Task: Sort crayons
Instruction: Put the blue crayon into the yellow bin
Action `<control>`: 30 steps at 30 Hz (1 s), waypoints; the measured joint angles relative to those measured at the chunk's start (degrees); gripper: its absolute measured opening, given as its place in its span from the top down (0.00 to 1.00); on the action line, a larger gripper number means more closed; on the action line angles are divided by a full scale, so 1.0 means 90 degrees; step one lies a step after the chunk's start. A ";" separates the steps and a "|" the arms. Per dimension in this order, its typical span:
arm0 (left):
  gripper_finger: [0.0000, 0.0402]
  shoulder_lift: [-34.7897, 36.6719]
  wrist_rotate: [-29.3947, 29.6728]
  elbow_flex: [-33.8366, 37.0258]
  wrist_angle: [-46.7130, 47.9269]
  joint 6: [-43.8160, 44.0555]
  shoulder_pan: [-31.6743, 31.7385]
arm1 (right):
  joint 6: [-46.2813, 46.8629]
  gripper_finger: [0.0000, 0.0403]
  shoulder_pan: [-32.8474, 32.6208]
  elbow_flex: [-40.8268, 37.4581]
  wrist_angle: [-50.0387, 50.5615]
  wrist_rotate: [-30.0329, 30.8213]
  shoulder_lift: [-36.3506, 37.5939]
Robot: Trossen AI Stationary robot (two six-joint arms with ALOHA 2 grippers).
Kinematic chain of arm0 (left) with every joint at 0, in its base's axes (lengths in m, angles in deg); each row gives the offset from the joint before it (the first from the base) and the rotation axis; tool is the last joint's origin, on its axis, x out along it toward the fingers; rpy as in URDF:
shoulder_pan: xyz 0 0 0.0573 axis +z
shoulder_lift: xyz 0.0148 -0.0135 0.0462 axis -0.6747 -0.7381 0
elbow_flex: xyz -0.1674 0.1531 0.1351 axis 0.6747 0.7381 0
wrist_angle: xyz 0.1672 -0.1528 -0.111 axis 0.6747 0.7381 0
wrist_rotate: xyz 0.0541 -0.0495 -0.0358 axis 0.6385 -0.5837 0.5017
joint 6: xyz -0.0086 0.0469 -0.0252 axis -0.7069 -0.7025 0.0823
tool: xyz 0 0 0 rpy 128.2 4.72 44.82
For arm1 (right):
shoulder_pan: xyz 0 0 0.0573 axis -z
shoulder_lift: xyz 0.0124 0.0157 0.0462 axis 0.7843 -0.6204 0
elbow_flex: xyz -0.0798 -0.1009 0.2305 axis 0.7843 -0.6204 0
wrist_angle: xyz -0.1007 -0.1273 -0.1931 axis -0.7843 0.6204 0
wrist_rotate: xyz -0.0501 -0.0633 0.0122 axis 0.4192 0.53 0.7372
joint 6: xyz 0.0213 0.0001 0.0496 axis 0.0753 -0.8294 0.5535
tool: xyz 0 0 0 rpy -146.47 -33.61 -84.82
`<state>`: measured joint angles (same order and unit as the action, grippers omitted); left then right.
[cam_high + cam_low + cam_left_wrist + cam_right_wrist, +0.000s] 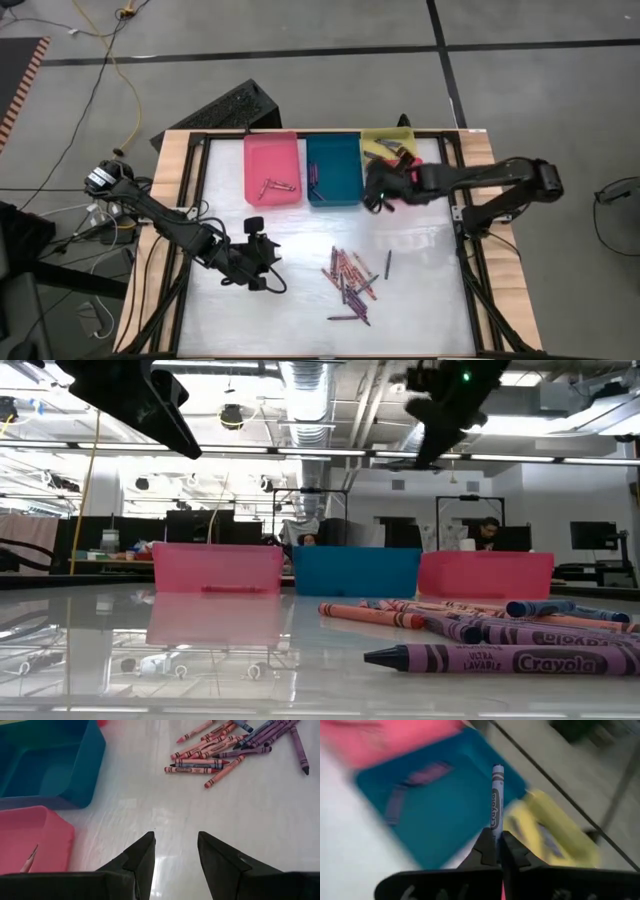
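Both arms are matt black, built of slim jointed links. Left tool (175,852) ends in two dark wedge-shaped fingers; right tool (498,845) likewise, black, tapering.

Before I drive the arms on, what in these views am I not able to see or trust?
- Right gripper holds a crayon; the trays behind it are motion-blurred in the right wrist view.
- Yellow tray: partly covered by the right arm in the high view.
- Low view: tray walls hide most tray contents.
- Loose pile: colours too small to tell from above.
- Left gripper: open over bare table.
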<state>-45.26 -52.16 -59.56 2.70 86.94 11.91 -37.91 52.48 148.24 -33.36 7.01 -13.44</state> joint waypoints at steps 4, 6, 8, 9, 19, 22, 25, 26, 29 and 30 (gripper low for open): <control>0.65 0.0000 0.0000 0.0000 -0.0005 0.0000 0.0000 | 0.0032 0.99 0.0873 0.0000 0.0661 0.0023 0.0069; 0.65 0.0000 0.0000 0.0000 -0.0014 0.0001 0.0000 | -0.0080 0.99 0.1315 0.0000 0.0855 0.0013 -0.0009; 0.65 0.0000 0.0000 0.0000 -0.0020 0.0026 -0.0002 | -0.0302 0.99 0.1728 0.0000 0.0850 -0.0122 -0.0122; 0.65 0.0000 0.0000 0.0000 -0.0019 0.0043 -0.0005 | -0.0447 0.99 0.1942 0.0000 0.0823 -0.0250 -0.0202; 0.65 0.0000 -0.0002 0.0000 0.0062 0.0083 -0.0036 | -0.2196 0.99 0.3468 -0.0002 -0.0101 -0.1495 -0.1036; 0.65 0.0000 -0.0002 0.0000 0.0073 0.0087 -0.0049 | -0.2587 0.99 0.3787 -0.0002 -0.0442 -0.1859 -0.1276; 0.65 0.0000 0.0000 0.0000 0.0080 0.0087 -0.0049 | -0.2833 0.99 0.4042 -0.0002 -0.0749 -0.2099 -0.1530; 0.65 0.0000 0.0014 0.0000 0.0084 0.0078 -0.0049 | -0.2929 0.99 0.4120 -0.0002 -0.0826 -0.2199 -0.1617; 0.65 0.0000 0.0107 0.0000 0.0089 0.0031 -0.0049 | -0.3118 0.99 0.4308 -0.0002 -0.1062 -0.2469 -0.1890; 0.65 0.0000 0.0135 0.0000 0.0094 0.0028 -0.0049 | -0.3139 0.99 0.4356 -0.0002 -0.1127 -0.2509 -0.1982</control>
<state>-45.26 -50.95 -59.56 3.55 87.20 11.47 -66.16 91.68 148.21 -43.50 -15.58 -31.27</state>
